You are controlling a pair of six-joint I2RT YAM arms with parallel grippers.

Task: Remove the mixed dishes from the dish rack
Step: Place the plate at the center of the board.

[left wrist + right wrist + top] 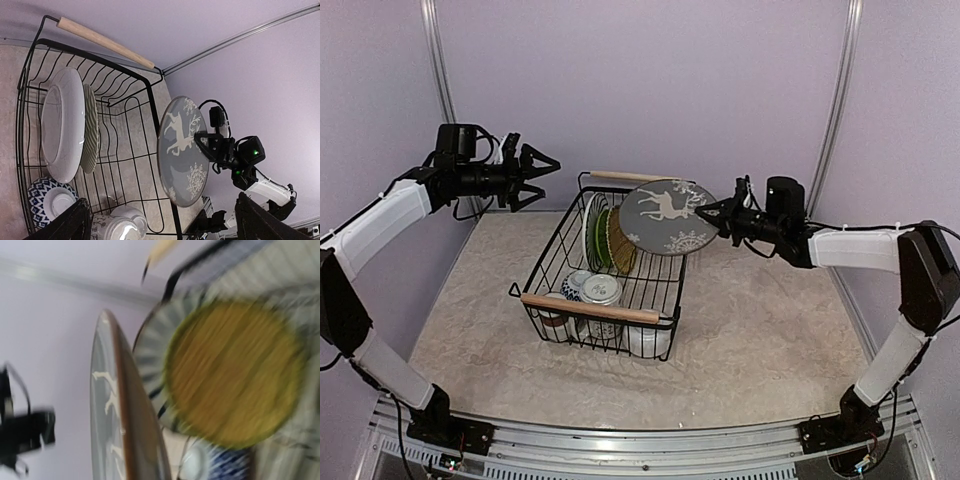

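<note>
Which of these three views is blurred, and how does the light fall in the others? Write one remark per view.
Top external: sharp and evenly lit, wires of the dish rack crisp, no hard shadows; left wrist: sharp too, a soft sheen on the white plate; right wrist: smeared by motion blur, the grey deer plate and the yellow-green plate both streaked.

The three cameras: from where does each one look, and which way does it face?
Top external: above, behind the bases, looking down on the dish rack; both arms show.
Left wrist: on the left arm, facing across the rack to the grey reindeer plate; own fingertips below.
Right wrist: close beside that plate's edge, blurred; own fingers unseen.
All share the plate.
</note>
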